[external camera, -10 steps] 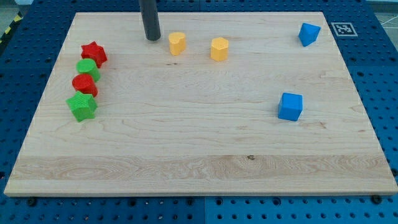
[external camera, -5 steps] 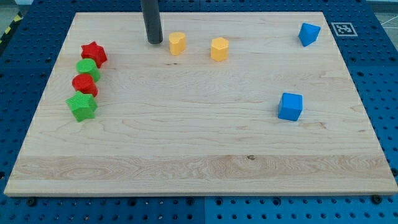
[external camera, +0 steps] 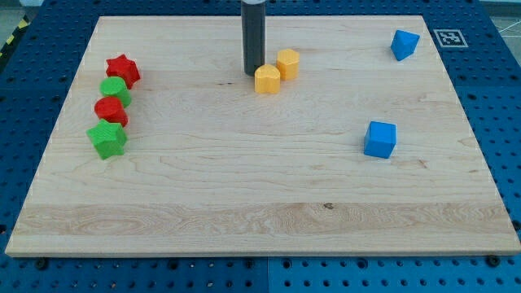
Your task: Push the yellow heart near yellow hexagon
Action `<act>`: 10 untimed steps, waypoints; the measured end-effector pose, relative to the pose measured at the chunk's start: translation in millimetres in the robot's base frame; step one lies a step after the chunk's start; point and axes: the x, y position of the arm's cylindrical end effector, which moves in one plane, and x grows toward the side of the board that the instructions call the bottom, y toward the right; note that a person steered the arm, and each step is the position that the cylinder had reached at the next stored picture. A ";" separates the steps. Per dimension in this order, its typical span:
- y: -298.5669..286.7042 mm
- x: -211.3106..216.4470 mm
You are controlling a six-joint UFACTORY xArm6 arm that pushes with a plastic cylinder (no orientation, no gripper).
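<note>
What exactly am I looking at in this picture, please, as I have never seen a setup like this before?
You are seeing a single camera view of a wooden board on a blue perforated table. The dark upright rod is the end of a robot arm. It has no grasping tool and holds nothing; it only pushes blocks with my tip. My tip sits just to the view's left of the yellow heart, right against it or nearly so. The yellow hexagon is right beside the heart, up and to the view's right. Along the view's left side is a column: red star, a green block, a red block and green star. A blue triangle and a blue cube lie on the right, the triangle near the top, the cube lower.
</note>
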 end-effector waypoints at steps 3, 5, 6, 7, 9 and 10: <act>-19.8 1.0; -13.8 15.2; 19.6 15.2; 20.0 15.2; 20.0 19.8; 13.1 89.3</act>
